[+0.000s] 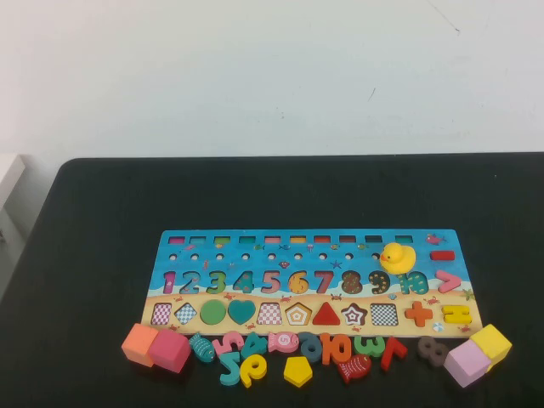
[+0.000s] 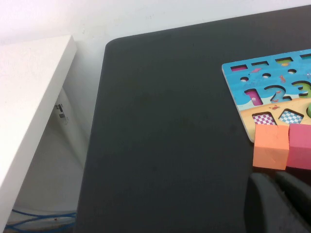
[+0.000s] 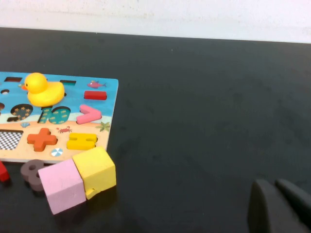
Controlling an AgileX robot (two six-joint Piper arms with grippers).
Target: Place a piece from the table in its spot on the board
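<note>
1 yellow pentagon piece (image 1: 297, 371) lies on the desk (image 1: 93, 255) near the board (image 1: 314, 280); left end effector (image 2: 279, 204) and right end effector (image 3: 282, 206) fingers together, parked.

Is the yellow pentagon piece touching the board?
Apart. In the high view the piece lies on the table, with black showing before the board.

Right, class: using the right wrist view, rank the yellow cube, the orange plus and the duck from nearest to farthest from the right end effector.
Right end effector sits off the board's right end; the left end effector is parked off its left end.
1. Yellow cube, on the table
2. Orange plus, board's lower strip
3. Duck, board's blue part
</note>
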